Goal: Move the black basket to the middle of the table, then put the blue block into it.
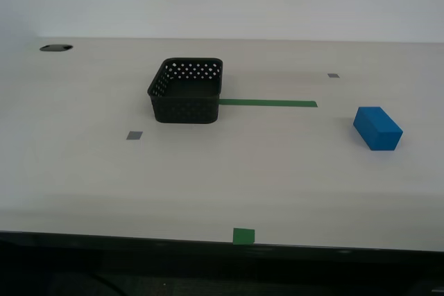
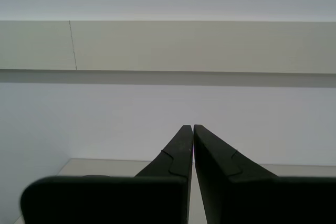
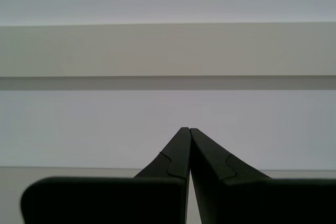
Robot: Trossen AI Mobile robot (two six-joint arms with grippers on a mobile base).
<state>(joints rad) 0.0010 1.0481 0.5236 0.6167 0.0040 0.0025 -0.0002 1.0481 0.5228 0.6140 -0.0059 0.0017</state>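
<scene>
Black basket [image 1: 186, 91]: upright, empty, on the worktop [image 1: 83, 171].
Green tape strip [image 1: 268, 103]: touching the basket's side.
Blue block [image 1: 377, 127]: well apart, toward the exterior view's right.

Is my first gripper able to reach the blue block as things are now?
Probably yes. My first gripper is shut, aimed at the wall, holding nothing. The blue block lies alone on the bare table, apart from the black basket, with nothing over it.
</scene>
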